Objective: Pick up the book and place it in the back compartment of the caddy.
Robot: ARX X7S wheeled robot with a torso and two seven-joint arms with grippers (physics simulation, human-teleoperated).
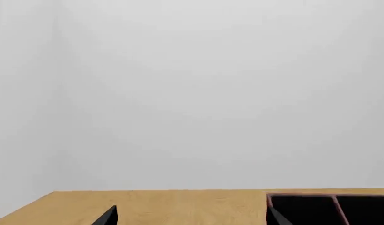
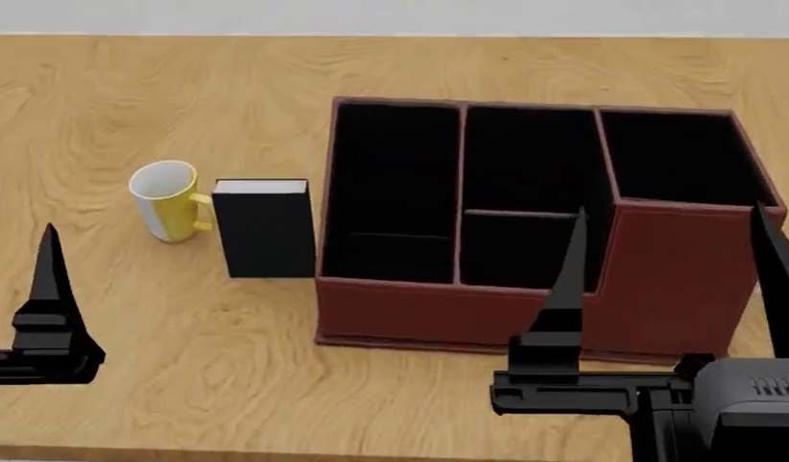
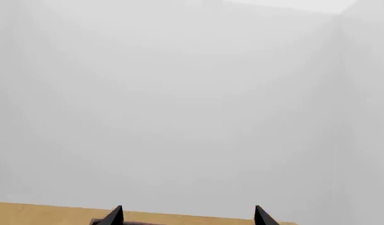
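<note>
The book [image 2: 264,231], black with a pale page edge along its top, stands upright on the table between the yellow mug and the caddy's left wall. The caddy [image 2: 433,318] is a red-brown box, black inside, split by thin dividers into several sections; its corner shows in the left wrist view [image 1: 270,200]. My left gripper [image 1: 192,218] is open and empty, low at the near left; one finger [image 2: 48,279] shows in the head view, nearer than the book and to its left. My right gripper [image 2: 671,269] is open and empty in front of the caddy's right part, and shows in its wrist view [image 3: 188,216].
A yellow mug [image 2: 167,200] with a white inside stands left of the book, its handle touching or almost touching it. The wooden table [image 2: 176,366] ends at a near edge just below my grippers. A plain pale wall lies beyond the table's far edge.
</note>
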